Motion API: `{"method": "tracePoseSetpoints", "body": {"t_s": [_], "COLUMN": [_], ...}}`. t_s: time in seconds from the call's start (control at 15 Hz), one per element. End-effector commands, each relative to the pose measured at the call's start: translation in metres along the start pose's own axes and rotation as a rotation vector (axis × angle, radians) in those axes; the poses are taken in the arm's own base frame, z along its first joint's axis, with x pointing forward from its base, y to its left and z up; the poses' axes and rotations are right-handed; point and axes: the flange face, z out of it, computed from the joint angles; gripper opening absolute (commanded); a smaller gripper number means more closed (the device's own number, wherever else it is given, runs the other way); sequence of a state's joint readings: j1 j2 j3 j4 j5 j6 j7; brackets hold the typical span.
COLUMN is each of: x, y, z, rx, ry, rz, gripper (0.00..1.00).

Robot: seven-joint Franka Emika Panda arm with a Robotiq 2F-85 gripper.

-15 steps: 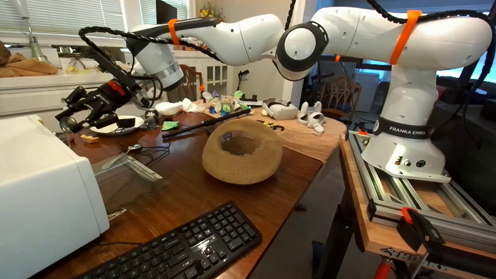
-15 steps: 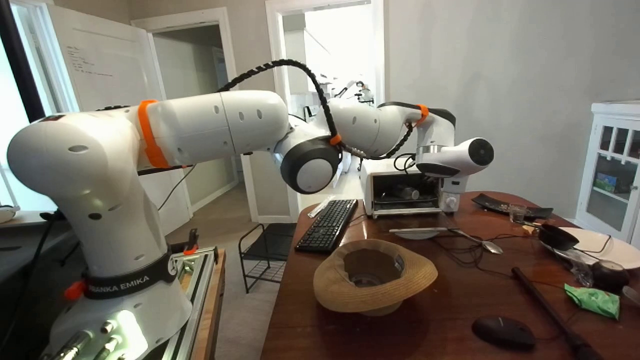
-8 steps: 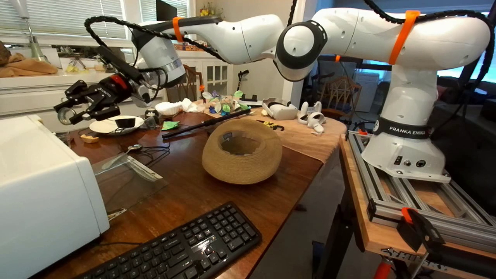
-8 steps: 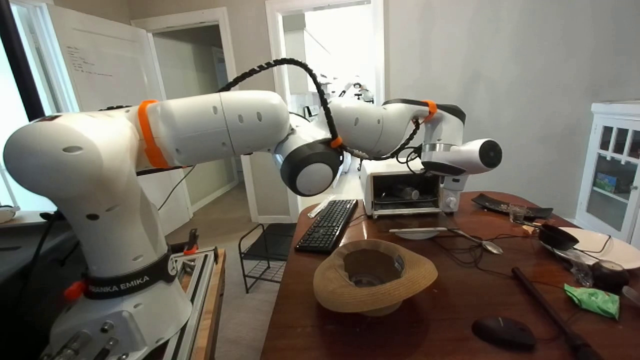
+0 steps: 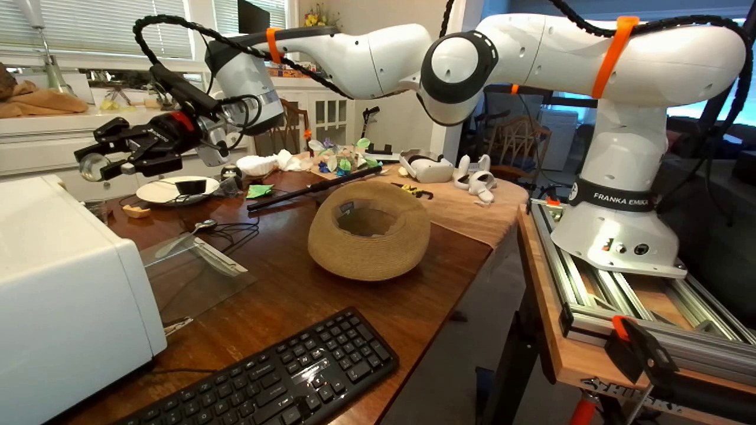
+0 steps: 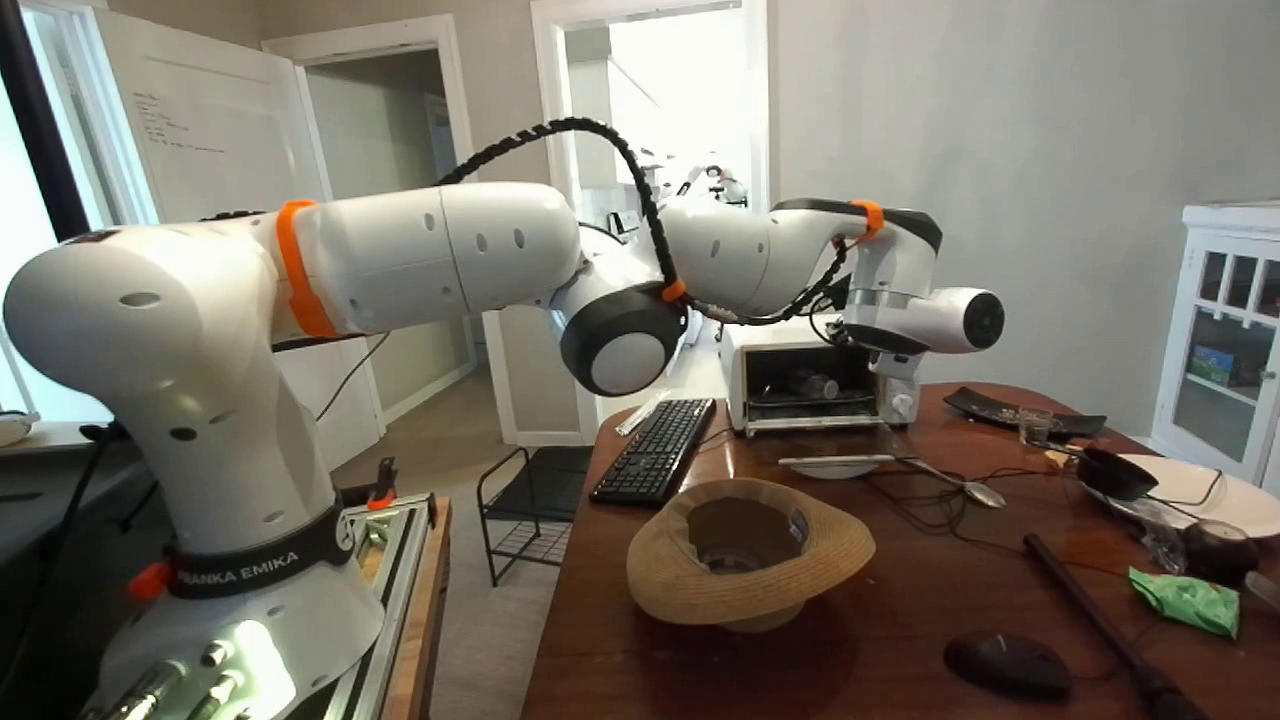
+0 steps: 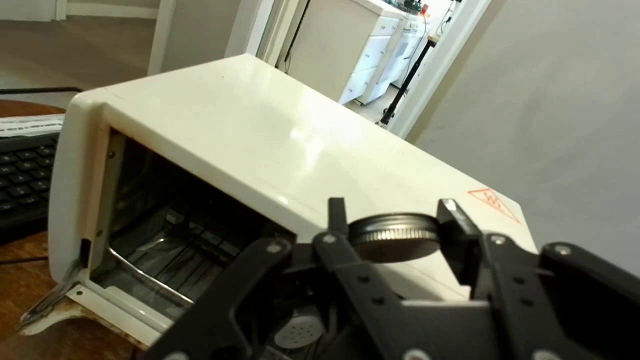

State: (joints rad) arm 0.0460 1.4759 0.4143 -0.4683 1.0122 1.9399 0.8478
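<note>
I've got a straw hat [image 5: 369, 257] sitting crown-down on the table [image 6: 590, 640], brim up, in both exterior views, w/ a blk keyboard [image 6: 652, 455] not far off. Now, in an exterior view, I spot a mouse [image 6: 1007, 667] & a green packet [image 6: 1188, 602], long blk stick [image 6: 1090, 609] lying btwn them. There's a white plate [image 6: 1245, 492] w/ a small blk bowl [image 6: 1113, 477] at its rim, plus a spoon [image 6: 985, 494] on the wood. Further back I see a dark tray [image 6: 1085, 425], glass [image 6: 1036, 427] in front. Over on the peach cloth [image 5: 472, 219], a headset [image 5: 430, 169] & two controllers [image 5: 474, 180] side by side, flowers [image 5: 344, 165] nr them; bkgd, white cabinet [image 6: 1228, 395] w/ glass panes.
</note>
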Motion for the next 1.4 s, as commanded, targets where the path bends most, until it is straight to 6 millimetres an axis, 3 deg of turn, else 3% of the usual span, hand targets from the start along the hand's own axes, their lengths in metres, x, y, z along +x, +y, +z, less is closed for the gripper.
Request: {"method": "tracePoseSetpoints", "body": {"t_s": [0.0, 0.47, 0.93, 1.33], "x": [-0.005, -0.021, -0.043, -0.061], "y": [0.006, 0.018, 0.015, -0.004], "z": [0.018, 0.064, 0.082, 0.095], "rx": [0.008, -0.011, -0.096, 0.036], "ry": [-0.075, -0.126, -0.043, 0.061], "rz": [-0.002, -0.047, -0.434, -0.728], "gripper": [0.23, 0.23, 0.23, 0.23]}}
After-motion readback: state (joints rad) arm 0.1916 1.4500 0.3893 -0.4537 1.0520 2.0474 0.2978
